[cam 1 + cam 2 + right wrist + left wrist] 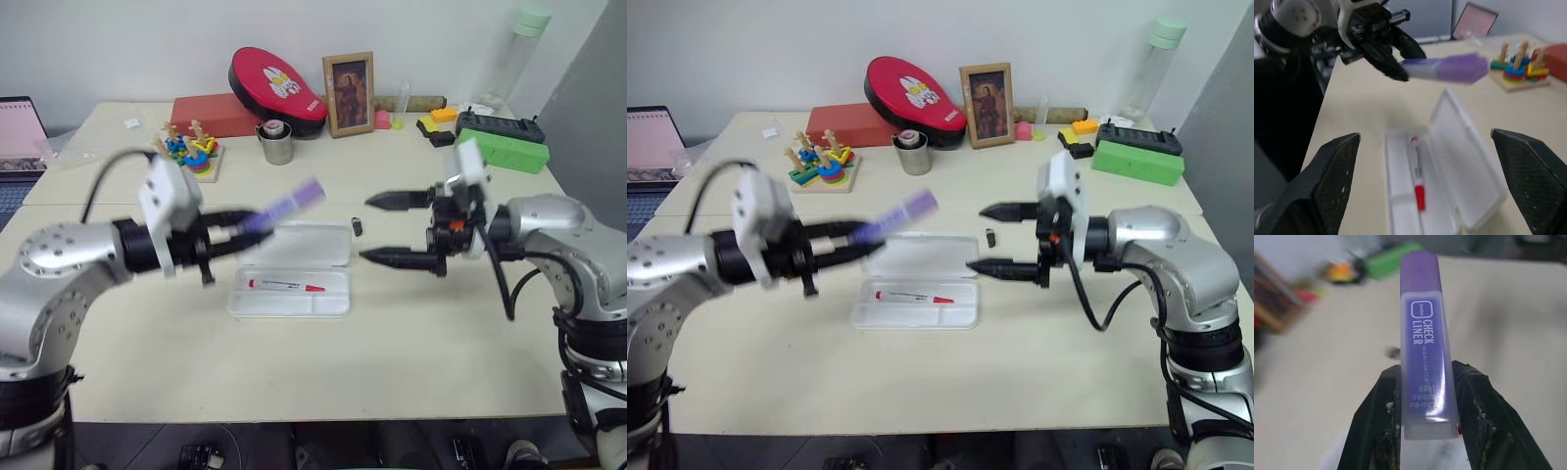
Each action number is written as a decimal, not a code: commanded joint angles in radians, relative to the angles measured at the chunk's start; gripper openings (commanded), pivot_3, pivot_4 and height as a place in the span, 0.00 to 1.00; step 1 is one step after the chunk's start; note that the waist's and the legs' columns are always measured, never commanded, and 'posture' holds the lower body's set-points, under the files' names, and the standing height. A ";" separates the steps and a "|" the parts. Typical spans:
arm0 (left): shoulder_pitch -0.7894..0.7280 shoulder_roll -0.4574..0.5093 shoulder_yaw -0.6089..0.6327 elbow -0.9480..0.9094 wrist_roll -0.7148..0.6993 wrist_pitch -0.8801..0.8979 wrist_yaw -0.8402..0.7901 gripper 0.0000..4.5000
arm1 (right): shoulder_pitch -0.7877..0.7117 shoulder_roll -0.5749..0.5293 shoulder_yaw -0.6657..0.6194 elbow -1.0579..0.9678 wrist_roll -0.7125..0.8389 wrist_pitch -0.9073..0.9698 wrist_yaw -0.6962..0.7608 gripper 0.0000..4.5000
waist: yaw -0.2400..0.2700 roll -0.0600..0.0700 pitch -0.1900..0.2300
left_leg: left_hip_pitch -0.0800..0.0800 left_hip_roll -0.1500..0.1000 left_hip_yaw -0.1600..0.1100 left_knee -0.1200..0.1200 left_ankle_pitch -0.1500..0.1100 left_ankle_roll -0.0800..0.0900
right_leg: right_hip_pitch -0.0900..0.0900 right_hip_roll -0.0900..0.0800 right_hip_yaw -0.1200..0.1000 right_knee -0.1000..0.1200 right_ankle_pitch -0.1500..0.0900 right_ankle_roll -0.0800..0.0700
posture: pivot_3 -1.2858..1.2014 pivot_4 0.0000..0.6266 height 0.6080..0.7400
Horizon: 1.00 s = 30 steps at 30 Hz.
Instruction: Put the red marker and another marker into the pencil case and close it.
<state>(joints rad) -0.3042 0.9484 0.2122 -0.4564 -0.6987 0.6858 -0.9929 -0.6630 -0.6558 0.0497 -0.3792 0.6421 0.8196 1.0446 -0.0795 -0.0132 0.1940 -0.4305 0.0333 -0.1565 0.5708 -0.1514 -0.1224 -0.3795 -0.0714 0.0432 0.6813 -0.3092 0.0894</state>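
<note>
We have the purple highlighter up in the air, pinched at its tail end by the left pincer, whose black fingers press flat on its two narrow sides. It looks light and rigid, a smooth plastic body that we judge could slip or swing if squeezed only at the very end, as it is now; a hold nearer the middle would steady it, but the flat sides do give the pads a decent seat. Its long axis runs roughly level with the cap end tilted a little upward, pointing away from the left pincer toward the right arm, over the near left part of the pencil case. The case lies open on the table, lid back, long side running left to right. Inside the tray lies the red marker, slim and hard, lengthwise along the case with its red cap toward the right. The right pincer hangs spread wide and empty just right of the case, fingers aimed left toward it. We reckon the highlighter needs turning parallel with the tray before it goes down, and the thin hinged lid wants a gentle push.
</note>
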 commanded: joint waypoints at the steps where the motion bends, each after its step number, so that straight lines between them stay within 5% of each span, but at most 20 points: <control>1: 0.075 0.101 -0.060 0.002 0.116 -0.112 -0.120 0.26 | 0.015 -0.021 0.042 -0.053 -0.040 -0.029 -0.019 1.00 | -0.001 0.000 0.000 | 0.000 0.000 0.000 0.000 0.000 0.000 | 0.000 0.000 0.000 0.000 -0.001 0.001 | 0.52 0.24 1.00; 9: 0.076 0.119 -0.261 0.182 0.389 -0.359 -0.186 0.26 | 0.060 -0.060 0.138 -0.062 -0.135 -0.057 -0.033 1.00 | 0.021 0.000 0.000 | -0.001 0.000 0.001 0.001 0.000 0.000 | 0.000 0.000 0.001 -0.002 0.000 0.001 | 0.52 0.24 1.00; 30: -0.201 0.010 -0.445 0.504 0.565 -0.561 -0.390 0.26 | 0.104 -0.042 0.136 -0.127 -0.133 -0.035 -0.103 1.00 | 0.024 0.000 0.000 | -0.002 0.000 0.000 0.001 0.000 0.000 | -0.001 0.000 0.000 -0.001 -0.001 0.002 | 0.52 0.24 1.00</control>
<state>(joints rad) -0.4870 0.9612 -0.2316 0.0374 -0.1520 0.1400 -1.3727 -0.5615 -0.6959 0.2129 -0.4640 0.4940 0.7839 0.9518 -0.0558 -0.0133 0.1940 -0.4327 0.0332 -0.1562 0.5721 -0.1514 -0.1224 -0.3802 -0.0714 0.0429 0.6806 -0.3097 0.0911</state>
